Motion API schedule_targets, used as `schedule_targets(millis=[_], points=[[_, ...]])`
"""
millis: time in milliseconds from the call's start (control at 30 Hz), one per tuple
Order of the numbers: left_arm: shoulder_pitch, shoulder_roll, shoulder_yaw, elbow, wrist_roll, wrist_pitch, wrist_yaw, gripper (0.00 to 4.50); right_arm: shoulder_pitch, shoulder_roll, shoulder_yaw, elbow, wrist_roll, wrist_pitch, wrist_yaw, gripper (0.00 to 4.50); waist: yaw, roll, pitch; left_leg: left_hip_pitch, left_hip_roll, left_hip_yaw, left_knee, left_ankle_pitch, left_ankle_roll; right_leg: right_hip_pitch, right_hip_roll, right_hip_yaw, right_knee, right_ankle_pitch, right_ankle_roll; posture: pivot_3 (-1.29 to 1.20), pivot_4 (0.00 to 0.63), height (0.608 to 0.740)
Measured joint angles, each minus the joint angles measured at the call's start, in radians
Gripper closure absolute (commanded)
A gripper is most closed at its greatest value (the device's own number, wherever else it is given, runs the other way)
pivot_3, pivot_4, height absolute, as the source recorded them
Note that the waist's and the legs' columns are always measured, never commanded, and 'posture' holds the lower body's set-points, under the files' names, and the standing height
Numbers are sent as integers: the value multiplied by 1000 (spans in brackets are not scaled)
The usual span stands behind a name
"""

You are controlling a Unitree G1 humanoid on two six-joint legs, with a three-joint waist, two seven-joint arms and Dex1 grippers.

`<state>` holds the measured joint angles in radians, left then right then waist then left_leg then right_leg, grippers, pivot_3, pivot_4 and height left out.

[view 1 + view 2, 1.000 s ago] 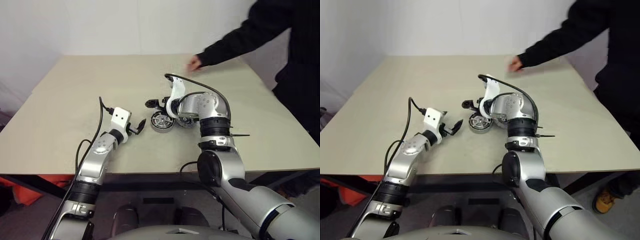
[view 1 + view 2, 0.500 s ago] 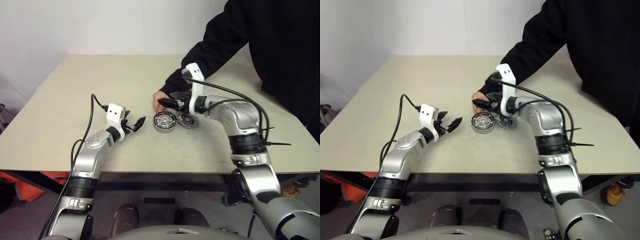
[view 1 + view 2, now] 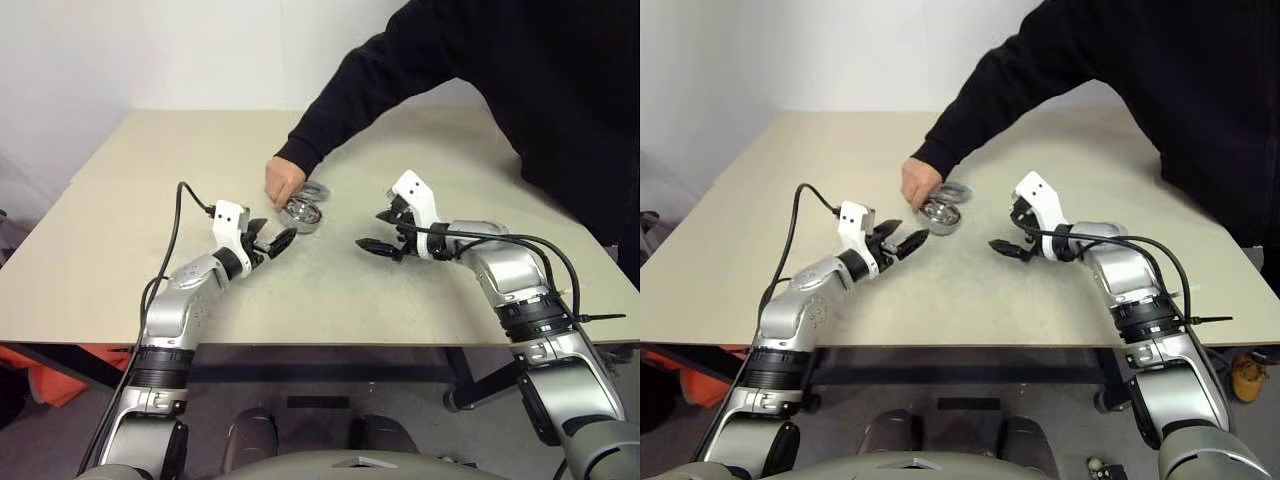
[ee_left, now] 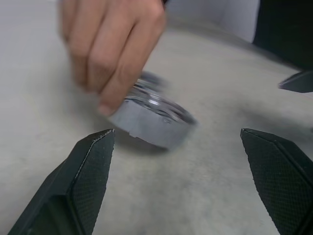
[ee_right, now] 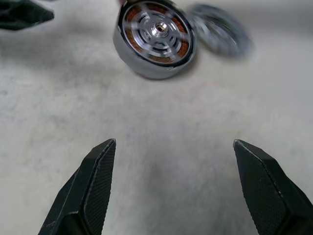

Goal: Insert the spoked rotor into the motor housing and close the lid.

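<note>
Now right gripper (image 3: 381,231) has pulled clear, both grippers' fingers apart and empty, and a person's hand (image 3: 284,184) is dragging the motor housing (image 3: 303,213) mid-table, so closing stalls.

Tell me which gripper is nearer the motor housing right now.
Left. The left gripper sits open just beside the motor housing, which a person's hand is touching. The right gripper, also open, is farther off on the housing's other side.

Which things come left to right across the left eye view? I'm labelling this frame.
Left hand → person's hand → housing → right hand.
</note>
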<state>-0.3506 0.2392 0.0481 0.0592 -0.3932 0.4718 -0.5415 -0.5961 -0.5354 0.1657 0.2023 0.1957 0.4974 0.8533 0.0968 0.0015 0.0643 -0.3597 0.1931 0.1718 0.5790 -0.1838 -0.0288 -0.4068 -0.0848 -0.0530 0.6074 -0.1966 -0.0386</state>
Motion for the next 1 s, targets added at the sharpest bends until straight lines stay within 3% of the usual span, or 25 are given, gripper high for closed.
schedule_targets(millis=[467, 600, 800, 867, 1000], points=[[40, 25, -2, -26, 5, -7, -21, 186, -1, 22, -13, 64, -38, -117, 38, 168, 0, 0, 0, -1, 0, 0, 2, -2, 3, 0, 0, 0, 0, 0, 0, 0, 0, 740], [19, -10, 37, -15, -10, 15, 37, 186, -1, 21, -13, 64, -45, -126, 56, 168, 0, 0, 0, -1, 0, 0, 3, -2, 3, 0, 0, 0, 0, 0, 0, 0, 0, 740], [-126, -102, 202, 40, -216, 217, 160, 186, -1, 36, 4, 64, -59, -137, 57, 168, 1, 0, 0, -1, 0, 0, 4, -2, 4, 1, 0, 0, 1, 1, -1, 0, 0, 740], [-137, -65, 154, 53, -180, 205, 137, 186, 3, 28, 6, 61, -63, -143, 67, 168, 0, 0, 0, -1, 0, 0, 4, -3, 5, 1, 0, 0, 0, 1, -1, 0, 0, 740], [-146, 103, -74, 139, 67, -4, 4, 186, 38, -40, 18, 41, -80, -174, 129, 168, 2, 0, 0, -3, 0, -1, 4, -3, 6, 0, 0, -1, -1, 0, 0, 0, 0, 740]])
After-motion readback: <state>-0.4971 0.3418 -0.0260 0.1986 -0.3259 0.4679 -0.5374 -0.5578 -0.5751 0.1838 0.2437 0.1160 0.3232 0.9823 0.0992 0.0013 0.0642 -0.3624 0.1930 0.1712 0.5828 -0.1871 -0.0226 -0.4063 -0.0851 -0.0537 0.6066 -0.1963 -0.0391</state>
